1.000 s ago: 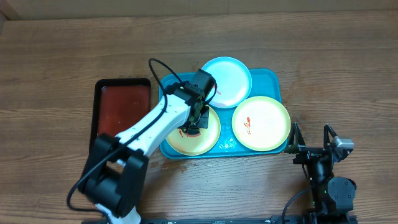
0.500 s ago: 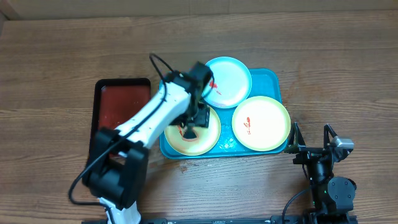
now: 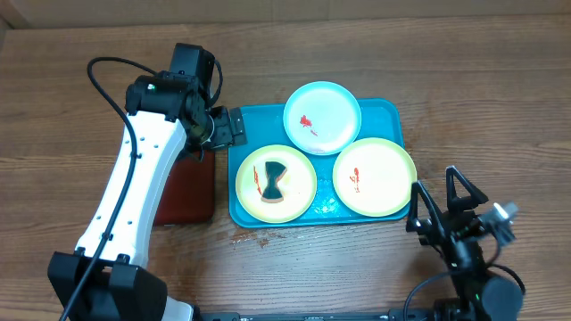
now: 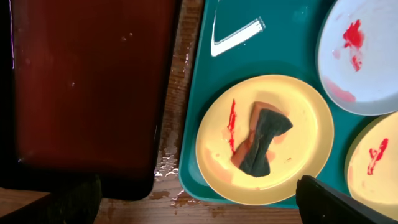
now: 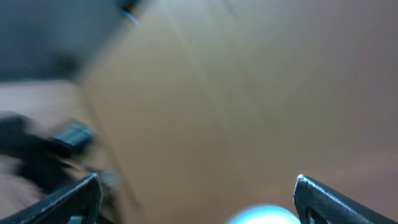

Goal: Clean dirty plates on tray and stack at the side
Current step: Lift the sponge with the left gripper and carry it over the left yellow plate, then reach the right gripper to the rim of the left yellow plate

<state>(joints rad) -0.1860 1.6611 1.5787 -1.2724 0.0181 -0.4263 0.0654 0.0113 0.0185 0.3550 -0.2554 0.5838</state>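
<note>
The blue tray (image 3: 385, 112) holds three plates. A dark sponge (image 3: 274, 181) lies loose on the left yellow plate (image 3: 301, 193), beside a red streak. The light blue plate (image 3: 322, 117) and the right yellow plate (image 3: 375, 176) each carry red smears. My left gripper (image 3: 232, 127) hovers open and empty over the tray's left edge, away from the sponge. From the left wrist, the sponge (image 4: 261, 138) rests on the yellow plate (image 4: 311, 124) below my open left gripper (image 4: 199, 208). My right gripper (image 3: 442, 203) stands open and empty right of the tray; its wrist view is blurred.
A dark red tray with a black rim (image 3: 189, 192) lies left of the blue tray, partly under my left arm; the left wrist view shows it (image 4: 87, 81) too. Water spots mark the wood (image 4: 168, 168) between the trays.
My left gripper opened, left the sponge on the left yellow plate and swung up and to the left. My right arm tilted up, staying open.
</note>
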